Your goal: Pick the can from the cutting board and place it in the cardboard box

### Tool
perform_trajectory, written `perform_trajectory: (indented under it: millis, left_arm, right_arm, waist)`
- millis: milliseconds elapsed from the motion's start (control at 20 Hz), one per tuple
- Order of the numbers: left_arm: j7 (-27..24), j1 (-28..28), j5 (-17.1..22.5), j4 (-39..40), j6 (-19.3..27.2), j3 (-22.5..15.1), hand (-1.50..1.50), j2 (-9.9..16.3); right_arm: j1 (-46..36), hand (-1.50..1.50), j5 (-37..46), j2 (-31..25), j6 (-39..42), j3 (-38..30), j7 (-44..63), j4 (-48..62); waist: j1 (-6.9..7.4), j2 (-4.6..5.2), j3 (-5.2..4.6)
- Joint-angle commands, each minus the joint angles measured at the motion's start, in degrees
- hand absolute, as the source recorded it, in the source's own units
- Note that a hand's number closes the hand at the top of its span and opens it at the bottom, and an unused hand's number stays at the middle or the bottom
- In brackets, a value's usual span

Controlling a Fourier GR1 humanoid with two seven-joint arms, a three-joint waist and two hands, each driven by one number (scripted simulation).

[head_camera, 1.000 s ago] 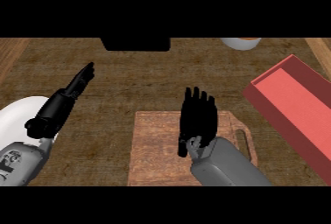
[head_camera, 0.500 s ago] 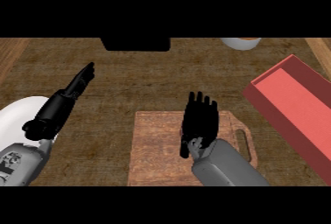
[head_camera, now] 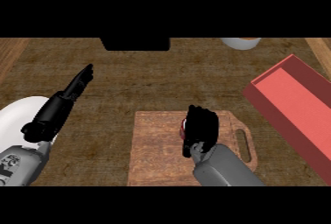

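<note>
My right hand (head_camera: 199,129) sits over the cutting board (head_camera: 158,148), fingers curled down around the can (head_camera: 185,126), of which only a red-and-white sliver shows at the fingers' left edge. The can's long axis cannot be read; the hand hides it. The cardboard box (head_camera: 294,107) lies to the right of the cutting board, nearer this hand than the other. My left hand (head_camera: 72,94) rests open, well left of the cutting board, fingers straight, above the desk (head_camera: 149,78).
</note>
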Motion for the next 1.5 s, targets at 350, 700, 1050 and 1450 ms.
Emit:
perform_trajectory:
  millis: [350,700,1050,1450]
  left_arm:
    - [1.01,-0.04,-2.56,0.32,-2.90,3.55,0.00,-2.62]
    - [0.89,2.49,-1.97,-2.20,-5.44,5.45,0.00,-2.05]
    - [-0.17,1.86,-5.40,0.59,-3.77,4.45,0.00,-4.74]
    - [2.17,3.33,-7.07,-2.97,-3.63,5.23,0.00,-5.73]
  right_arm:
    - [-2.37,1.50,11.27,1.07,-3.28,2.87,-0.93,6.65]
    - [-3.18,1.50,6.61,-3.08,-4.74,1.12,-25.84,2.97]
    - [-2.54,1.50,3.52,-13.02,-11.72,-3.09,-45.49,-4.77]
    - [-5.25,1.50,7.55,-13.43,-4.75,-8.02,-36.03,-20.96]
  waist:
    - [-0.06,0.08,0.01]
    - [0.48,0.13,0.06]
    - [-0.70,0.05,0.04]
    - [-0.72,-0.27,0.02]
